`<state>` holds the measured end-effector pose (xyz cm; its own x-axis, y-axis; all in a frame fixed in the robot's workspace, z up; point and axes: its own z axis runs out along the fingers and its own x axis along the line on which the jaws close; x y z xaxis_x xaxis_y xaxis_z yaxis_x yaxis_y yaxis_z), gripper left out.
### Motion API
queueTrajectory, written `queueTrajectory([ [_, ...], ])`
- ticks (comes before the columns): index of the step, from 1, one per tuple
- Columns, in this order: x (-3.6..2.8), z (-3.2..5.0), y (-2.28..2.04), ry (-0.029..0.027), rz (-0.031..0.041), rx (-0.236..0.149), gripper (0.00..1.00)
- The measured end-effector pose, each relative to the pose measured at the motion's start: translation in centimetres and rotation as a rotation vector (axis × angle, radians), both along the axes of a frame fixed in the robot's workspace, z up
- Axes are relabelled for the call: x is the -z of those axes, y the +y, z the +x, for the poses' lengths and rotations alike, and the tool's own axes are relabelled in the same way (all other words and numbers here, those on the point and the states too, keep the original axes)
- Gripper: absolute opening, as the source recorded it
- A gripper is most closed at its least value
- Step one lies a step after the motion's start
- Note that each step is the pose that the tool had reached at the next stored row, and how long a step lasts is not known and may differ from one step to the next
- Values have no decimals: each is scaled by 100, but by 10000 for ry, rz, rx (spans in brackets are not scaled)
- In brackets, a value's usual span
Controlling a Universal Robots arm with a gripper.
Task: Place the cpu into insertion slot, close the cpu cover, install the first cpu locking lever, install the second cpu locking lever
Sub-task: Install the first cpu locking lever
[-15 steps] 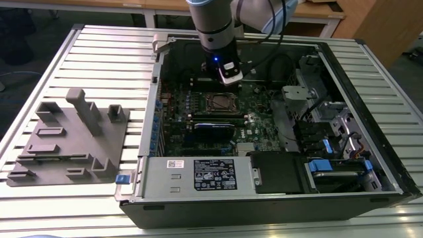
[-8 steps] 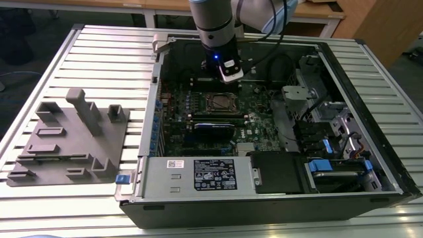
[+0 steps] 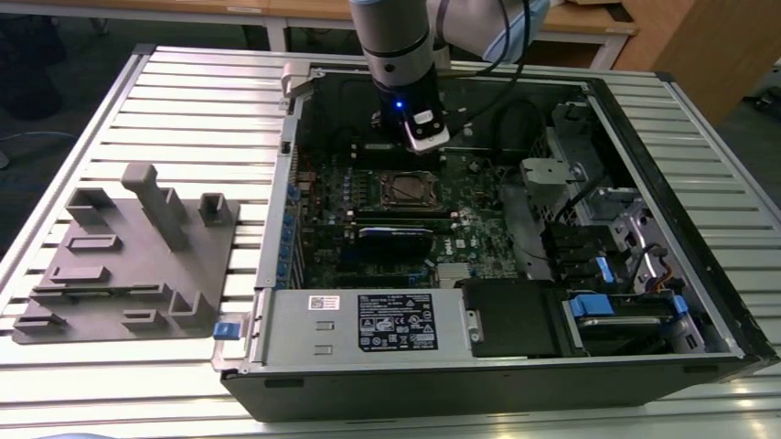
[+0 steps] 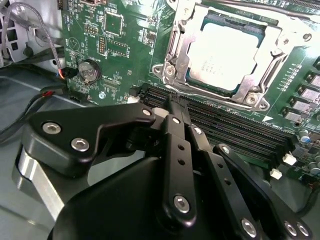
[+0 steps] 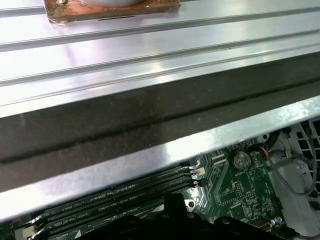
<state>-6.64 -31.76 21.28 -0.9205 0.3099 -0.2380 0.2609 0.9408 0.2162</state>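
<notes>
From the exterior view's left I pass the grey fixture block on the tabletop and reach the open computer case, where my end effector hangs at about 12 o'clock of the insertion slot. In the second wrist view the cpu already sits in the slot with the cpu cover down around it, and the end effector's fingers look pressed together on nothing, tip over the long black memory slots. My worry is the levers: if I come down slightly off, the tip could scrape those slots or slip off a springy lever.
</notes>
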Motion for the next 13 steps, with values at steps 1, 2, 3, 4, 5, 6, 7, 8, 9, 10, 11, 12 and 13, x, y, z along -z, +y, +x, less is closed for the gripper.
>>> queueTrajectory([
  [1, 0, 1, 0, 24, -45, 1, 11],
  [2, 1, 2, 0, 56, -100, 1, 11],
  [3, 1, 3, 0, 93, -167, 1, 11],
  [4, 1, 5, 0, 136, -253, 1, 11],
  [5, 1, 6, 0, 172, -326, 2, 11],
  [6, 1, 6, 0, 186, -344, 1, 11],
  [7, 1, 6, 0, 186, -346, 1, 11],
  [8, 1, 6, 0, 187, -348, 1, 11],
  [9, 1, 6, 0, 186, -349, 1, 11],
  [10, 1, 6, 0, 187, -350, 2, 11],
  [11, 1, 6, 0, 193, -352, 2, 11],
  [12, 3, 7, 1, 241, -352, 1, 11],
  [13, 6, 7, 0, 408, -355, -1, 11],
])
